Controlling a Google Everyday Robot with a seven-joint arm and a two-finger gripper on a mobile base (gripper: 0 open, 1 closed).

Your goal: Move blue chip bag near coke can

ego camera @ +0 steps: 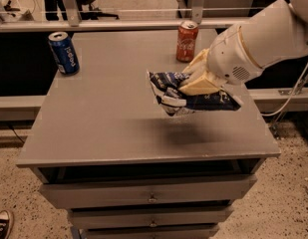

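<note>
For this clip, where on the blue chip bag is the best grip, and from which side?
Its crumpled middle, from above, where the claw holds it now, lifted off the table. The blue chip bag hangs from the claw, and soft foil bunches into a pinchable ridge there; the thin sealed ends would likely slip.

White "pepsi" lettering is seen running down the blue aluminium soda can [64,52] at the back-left corner of the grey table [103,123]. The white script on the red-orange soda can [186,41] cannot be made out. The white lettering on the crinkly navy-blue foil chip bag [168,91], clamped in the cream two-finger gripper [191,81] above the table's right half, cannot be read.
</note>
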